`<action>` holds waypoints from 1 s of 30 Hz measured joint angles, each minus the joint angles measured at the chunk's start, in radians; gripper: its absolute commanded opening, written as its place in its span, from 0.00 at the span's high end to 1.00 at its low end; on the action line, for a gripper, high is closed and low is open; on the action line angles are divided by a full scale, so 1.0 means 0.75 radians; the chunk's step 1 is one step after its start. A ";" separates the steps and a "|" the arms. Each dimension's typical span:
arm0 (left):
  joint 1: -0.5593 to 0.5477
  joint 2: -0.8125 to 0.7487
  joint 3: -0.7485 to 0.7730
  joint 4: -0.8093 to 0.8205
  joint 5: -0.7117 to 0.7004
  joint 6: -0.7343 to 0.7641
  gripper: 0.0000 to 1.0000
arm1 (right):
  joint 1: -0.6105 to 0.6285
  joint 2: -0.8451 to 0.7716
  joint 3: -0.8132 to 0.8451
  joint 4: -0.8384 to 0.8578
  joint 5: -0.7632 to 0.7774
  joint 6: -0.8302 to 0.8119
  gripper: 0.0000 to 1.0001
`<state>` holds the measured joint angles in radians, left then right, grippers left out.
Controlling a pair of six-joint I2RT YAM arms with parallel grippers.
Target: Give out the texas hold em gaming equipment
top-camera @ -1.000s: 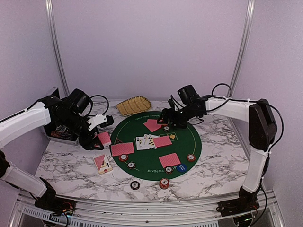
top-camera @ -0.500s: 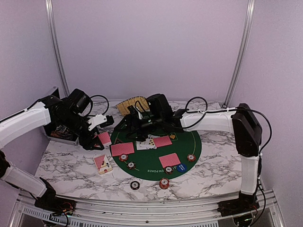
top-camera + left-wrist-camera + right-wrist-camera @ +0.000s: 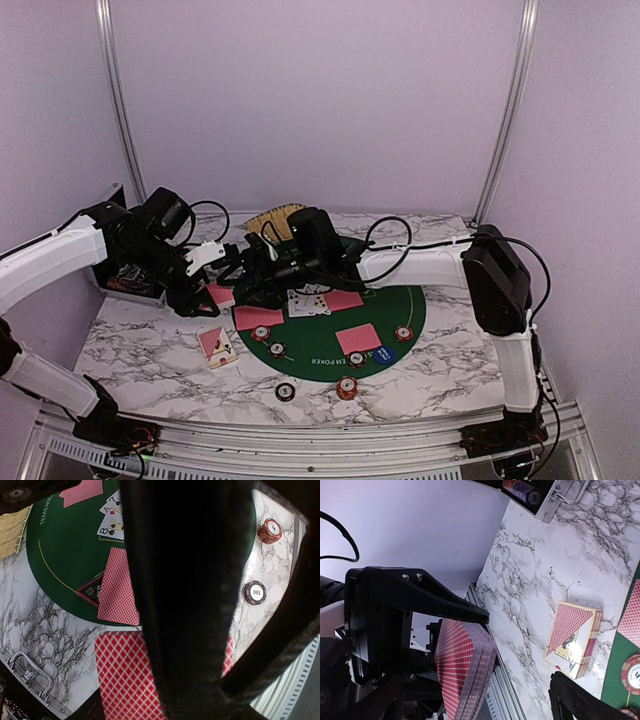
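Held: thick red-backed card stack (image 3: pixel 465 670), clamped in left gripper (image 3: pixel 211 292)
Right gripper (image 3: pixel 238 272): spread wide beside it
Room: white marble tabletop (image 3: pixel 130 345) beneath

on mat (image 3: pixel 400 300): face-up cards (image 3: pixel 306 302), centre | left of mat: card box (image 3: pixel 217 345) | before mat: two chips (image 3: pixel 286 391) | behind mat: basket (image 3: pixel 268 220)

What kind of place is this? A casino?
Probably a robot test booth, not a casino: two robot arms bolted to a marble-look table, plain walls with metal posts, and a small green poker mat.

The green mat (image 3: pixel 65 545) reads "TEXAS HOL", the dark chip (image 3: pixel 255 592) "100", a face-up card (image 3: pixel 112 529) "8".
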<state>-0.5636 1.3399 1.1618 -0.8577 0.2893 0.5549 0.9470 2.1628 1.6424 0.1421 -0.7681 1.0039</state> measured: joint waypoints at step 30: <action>0.001 0.001 0.005 -0.006 0.022 -0.017 1.00 | 0.051 0.248 0.245 0.006 -0.069 0.073 0.23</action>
<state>-0.5632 1.3403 1.1652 -0.8623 0.3061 0.5423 0.9852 2.3489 1.8259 0.1467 -0.8200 1.0588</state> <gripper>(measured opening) 0.666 0.788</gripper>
